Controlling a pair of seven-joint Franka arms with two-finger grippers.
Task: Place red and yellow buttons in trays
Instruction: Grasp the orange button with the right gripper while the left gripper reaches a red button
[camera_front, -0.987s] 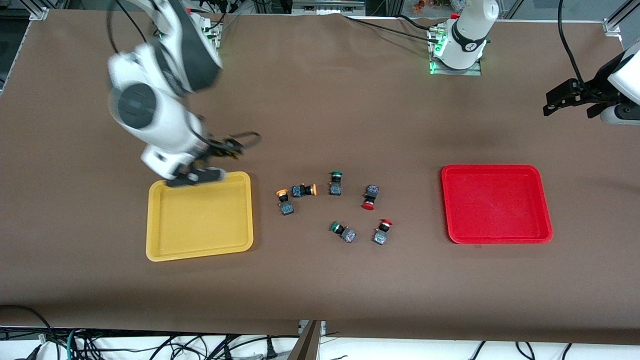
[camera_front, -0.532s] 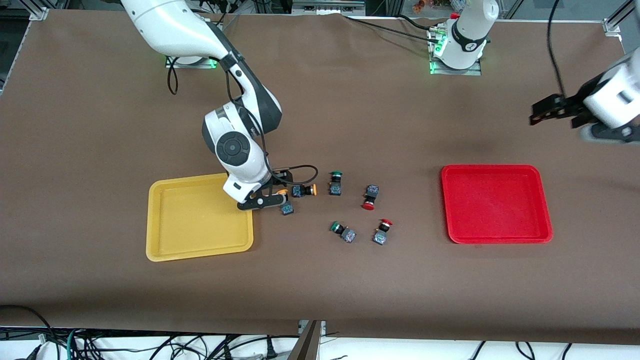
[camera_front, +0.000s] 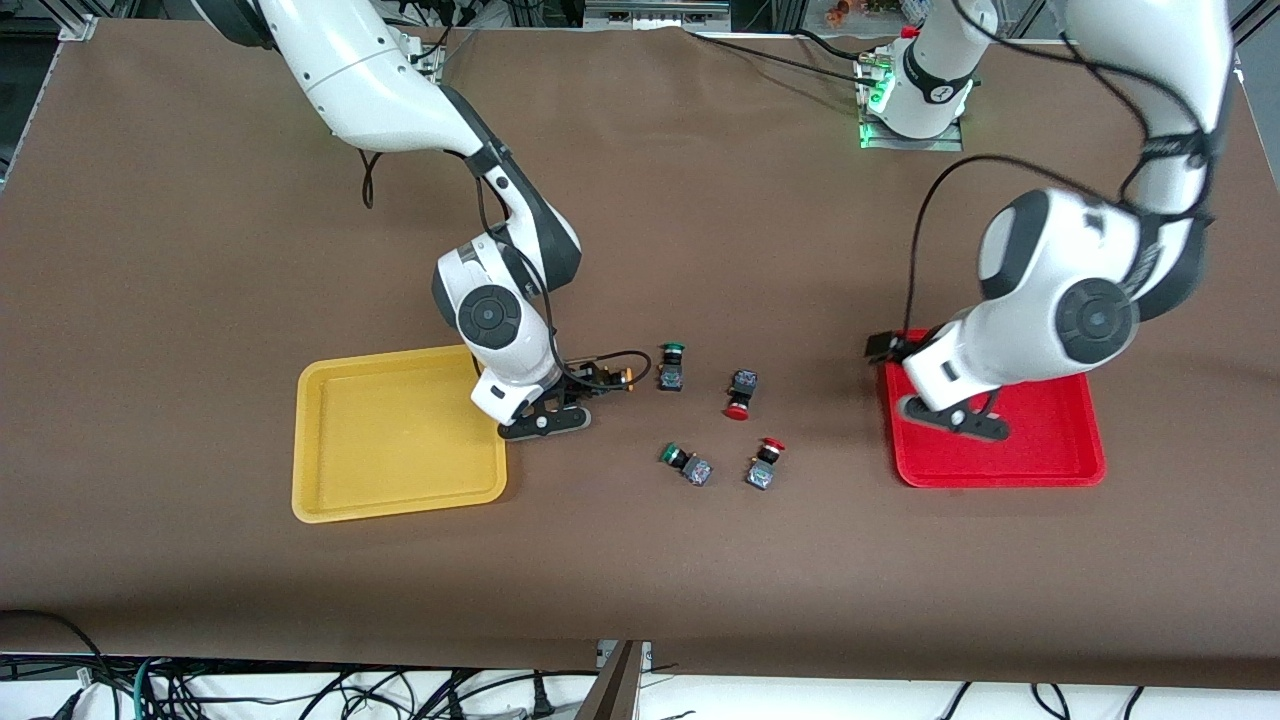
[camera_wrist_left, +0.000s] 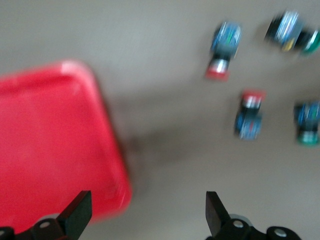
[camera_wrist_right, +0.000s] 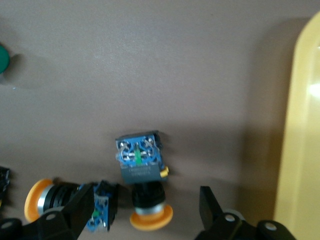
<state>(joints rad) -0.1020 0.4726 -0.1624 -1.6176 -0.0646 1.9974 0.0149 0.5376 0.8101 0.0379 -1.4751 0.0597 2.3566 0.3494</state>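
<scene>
The brown cloth-covered table (camera_front: 640, 560) carries everything. Toward the right arm's end lies the shallow yellow plastic tray (camera_front: 390, 480), with nothing in it; toward the left arm's end lies the shallow red plastic tray (camera_front: 1060, 450), which holds no button either.

The right gripper (camera_front: 545, 420) is low over the table just beside the yellow tray's edge that faces the buttons. Its jaws stand wide, and in the right wrist view (camera_wrist_right: 142, 212) an orange-yellow-capped button with a dark blocky body (camera_wrist_right: 142, 175) lies on its side between the fingertips (camera_wrist_right: 80, 210), not gripped. A second orange-yellow-capped button (camera_wrist_right: 70, 202) lies just beside it on the table; its cap also shows in the front view (camera_front: 628, 377).

The left gripper (camera_front: 950, 415) hangs over the red tray's edge that faces the buttons, jaws spread wide (camera_wrist_left: 145, 215), holding nothing.

Between the trays, one red-capped button (camera_front: 741, 394) lies tipped over, and a second red-capped button (camera_front: 765, 465) lies nearer the front camera. Two green-capped buttons share this patch: one (camera_front: 671, 366) beside the yellow pair, the other (camera_front: 686, 463) beside the nearer red one.
</scene>
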